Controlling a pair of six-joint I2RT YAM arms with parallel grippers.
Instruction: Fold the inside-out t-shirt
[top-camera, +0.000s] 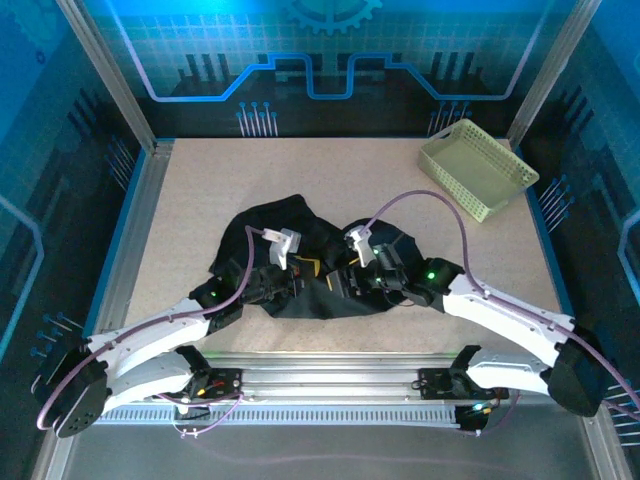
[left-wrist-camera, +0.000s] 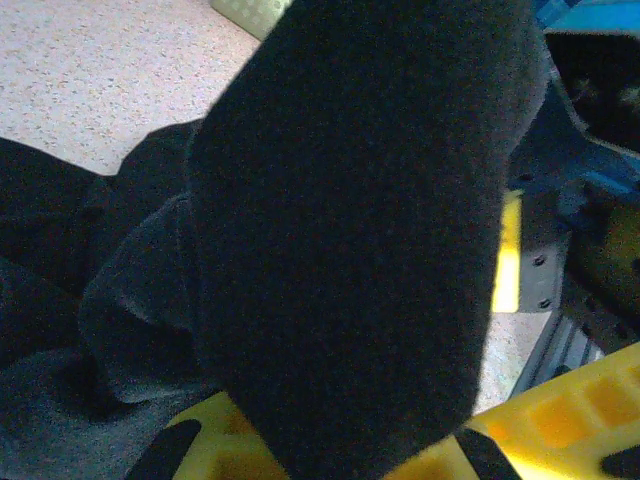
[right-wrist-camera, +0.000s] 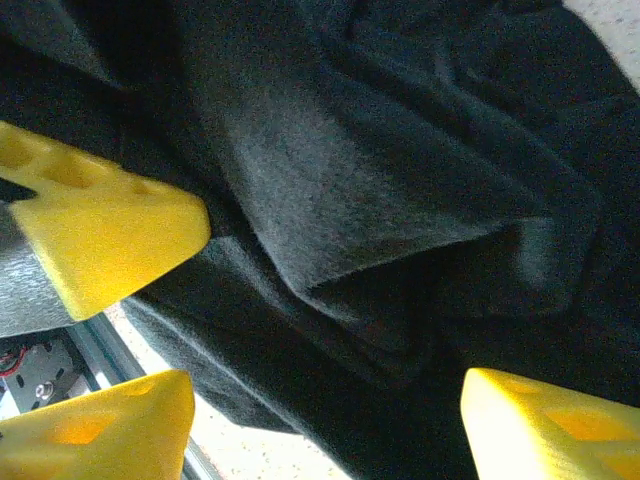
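plain black fabric t-shirt (top-camera: 300, 245) crumpled near-centre on the speckled beige worktop (top-camera: 190, 190); left gripper (left-wrist-camera: 330, 445) jaws pinch a fold; right gripper (right-wrist-camera: 320, 430) jaws spread over the cloth

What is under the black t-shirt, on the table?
The t-shirt rests crumpled on the speckled table. Whatever lies beneath its folds is covered and cannot be seen.

Black t-shirt (top-camera: 270, 215) ctr frame, pale yellow-green lattice basket (top-camera: 478, 168) upper rt, speckled beige table (top-camera: 200, 190), blue circuit-pattern walls (top-camera: 320, 60).
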